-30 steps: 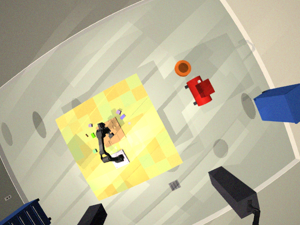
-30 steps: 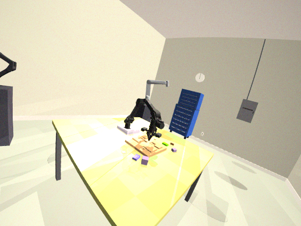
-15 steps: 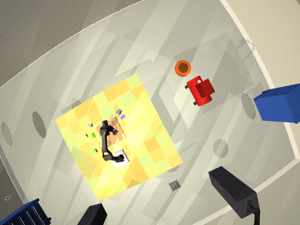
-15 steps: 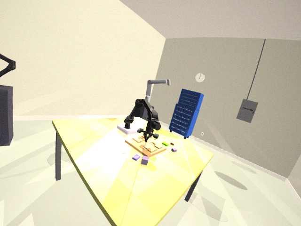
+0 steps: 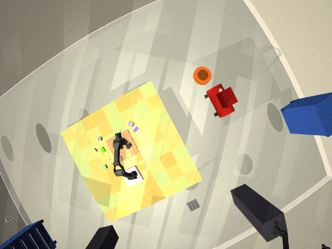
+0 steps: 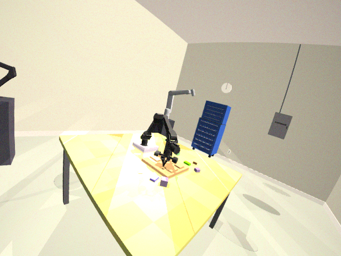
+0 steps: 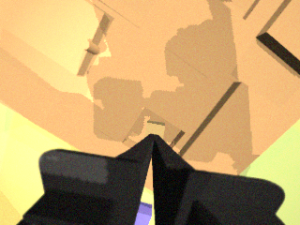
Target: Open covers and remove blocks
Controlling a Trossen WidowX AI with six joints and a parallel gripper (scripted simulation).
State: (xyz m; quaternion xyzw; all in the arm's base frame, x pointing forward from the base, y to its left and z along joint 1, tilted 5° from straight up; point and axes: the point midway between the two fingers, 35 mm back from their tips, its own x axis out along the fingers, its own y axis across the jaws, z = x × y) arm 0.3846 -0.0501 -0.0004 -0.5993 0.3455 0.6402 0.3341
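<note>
The tan puzzle board [image 5: 135,149] [image 6: 168,175] [image 7: 141,52] lies flat with tan covers and dark slots. My gripper [image 5: 121,147] [image 6: 164,165] [image 7: 153,138] is shut and empty, low over the board. A small pale piece [image 7: 156,127] shows just beyond the fingertips; whether it is a knob or block I cannot tell. On the table beside the board lie a green block [image 5: 103,149] [image 6: 187,163], a teal block [image 5: 105,166] [image 6: 178,153], a violet block [image 5: 136,129] [image 6: 154,178] [image 7: 144,214] and two lilac blocks [image 5: 130,123] [image 6: 164,182]. Shadows obscure the covers' positions.
The arm stands on a white base plate [image 5: 131,183] [image 6: 145,150] beside the board. A small dark brown piece [image 5: 96,149] [image 6: 195,162] lies past the green block. A tiny pale piece [image 5: 143,136] lies on the board's other side.
</note>
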